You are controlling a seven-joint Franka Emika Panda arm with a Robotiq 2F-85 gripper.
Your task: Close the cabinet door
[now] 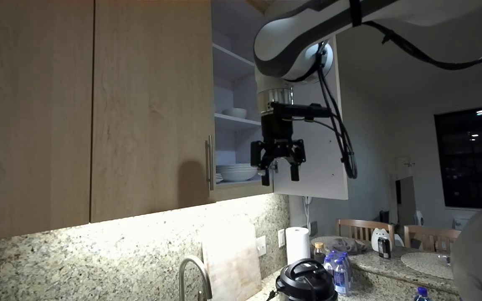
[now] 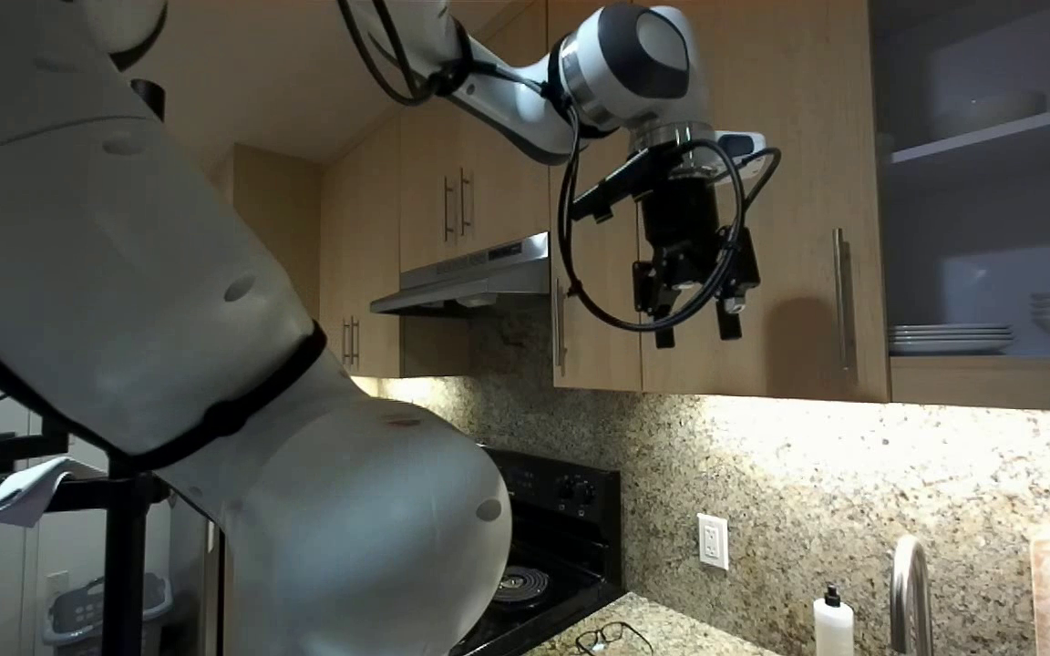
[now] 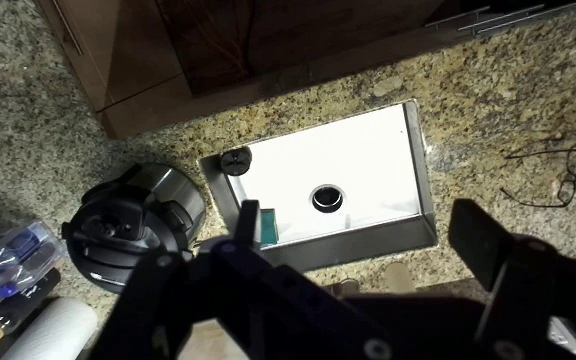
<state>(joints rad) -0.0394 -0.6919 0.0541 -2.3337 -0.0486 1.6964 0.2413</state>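
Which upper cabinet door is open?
The cabinet door partly behind the gripper in an exterior view, its white inner face showing; the other upper doors are shut, wood fronts outward.

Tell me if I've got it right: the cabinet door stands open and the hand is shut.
Wrong about the hand: the wrist view shows it open, its fingers spread apart. The cabinet door does stand open, as an exterior view shows.

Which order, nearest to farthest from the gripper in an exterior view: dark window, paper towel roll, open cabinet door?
1. Open cabinet door: behind the gripper, slightly right.
2. Paper towel roll: below, slightly right.
3. Dark window: far right, across the room.
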